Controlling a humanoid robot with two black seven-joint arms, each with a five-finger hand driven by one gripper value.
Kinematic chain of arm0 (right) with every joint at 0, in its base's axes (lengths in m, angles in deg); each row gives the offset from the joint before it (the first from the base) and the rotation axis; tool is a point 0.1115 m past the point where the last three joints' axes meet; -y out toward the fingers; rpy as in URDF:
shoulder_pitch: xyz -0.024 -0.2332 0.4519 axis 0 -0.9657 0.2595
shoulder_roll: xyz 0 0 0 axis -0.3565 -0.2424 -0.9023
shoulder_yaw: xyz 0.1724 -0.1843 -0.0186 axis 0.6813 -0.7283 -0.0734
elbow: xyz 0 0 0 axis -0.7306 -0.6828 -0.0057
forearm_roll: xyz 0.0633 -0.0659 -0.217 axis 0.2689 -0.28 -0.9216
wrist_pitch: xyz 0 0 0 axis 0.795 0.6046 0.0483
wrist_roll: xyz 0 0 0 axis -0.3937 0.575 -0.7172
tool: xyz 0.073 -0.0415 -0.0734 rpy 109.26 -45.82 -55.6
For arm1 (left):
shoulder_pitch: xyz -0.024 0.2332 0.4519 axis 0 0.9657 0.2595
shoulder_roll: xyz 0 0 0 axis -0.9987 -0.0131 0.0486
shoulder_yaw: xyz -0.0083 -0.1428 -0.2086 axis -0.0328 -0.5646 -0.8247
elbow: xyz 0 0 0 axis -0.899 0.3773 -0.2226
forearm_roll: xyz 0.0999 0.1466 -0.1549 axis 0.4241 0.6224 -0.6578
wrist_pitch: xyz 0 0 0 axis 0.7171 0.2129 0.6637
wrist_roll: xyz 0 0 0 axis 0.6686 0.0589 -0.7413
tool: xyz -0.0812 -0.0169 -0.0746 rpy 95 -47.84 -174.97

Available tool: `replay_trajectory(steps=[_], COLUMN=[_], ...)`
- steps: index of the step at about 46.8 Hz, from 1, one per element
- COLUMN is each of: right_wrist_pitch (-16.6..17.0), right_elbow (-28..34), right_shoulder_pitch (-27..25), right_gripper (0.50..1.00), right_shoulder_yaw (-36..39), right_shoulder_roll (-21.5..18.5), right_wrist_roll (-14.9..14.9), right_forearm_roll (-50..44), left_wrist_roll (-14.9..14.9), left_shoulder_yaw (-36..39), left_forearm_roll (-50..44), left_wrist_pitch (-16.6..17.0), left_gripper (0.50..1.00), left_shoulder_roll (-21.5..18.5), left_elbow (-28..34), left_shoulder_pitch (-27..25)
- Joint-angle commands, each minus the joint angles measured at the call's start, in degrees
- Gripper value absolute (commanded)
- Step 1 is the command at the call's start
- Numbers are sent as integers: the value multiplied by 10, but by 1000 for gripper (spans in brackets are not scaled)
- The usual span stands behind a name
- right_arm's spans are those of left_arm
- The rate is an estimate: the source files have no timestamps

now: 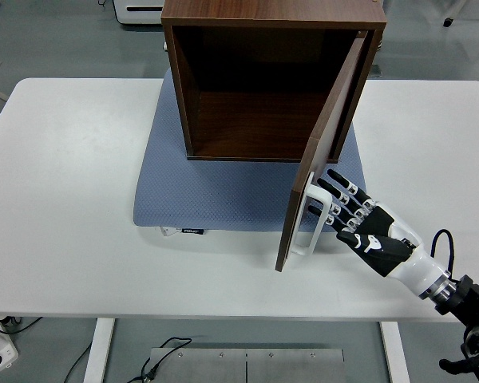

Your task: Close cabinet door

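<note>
A dark brown wooden cabinet [263, 80] stands on a blue-grey mat [215, 191], its front open toward me. Its door [323, 152] is hinged on the right and stands partly swung inward, its free edge near the mat's front. A white handle [310, 217] is on the door's outer face. My right hand [347, 209] comes in from the lower right, fingers straight and spread, fingertips [323, 185] against the door's outer face beside the handle. It holds nothing.
The white table [64, 207] carries only the mat and cabinet. A white appliance [136, 9] stands on the floor beyond the far edge. Cables [164, 355] lie on the floor under the near edge.
</note>
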Motion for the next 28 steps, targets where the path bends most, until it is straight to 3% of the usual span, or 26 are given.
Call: replay_trajectory(steps=[1,28], right_wrist_pitch=[0,3], right_elbow=[1,6], right_shoulder_pitch=[3,14], right_gripper=[1000,1000], right_shoulder_yaw=[-5,-22], right_shoulder_roll=[-3,-8], right_wrist_roll=[0,3], right_forearm_roll=[0,-1], left_wrist_roll=[0,0], left_shoulder_yaw=[0,0], left_forearm_roll=[0,0], left_wrist_pitch=[0,0], left_gripper=[1000,1000], left_shoulder_roll=[0,0], left_elbow=[0,0], left_shoulder_pitch=[0,0])
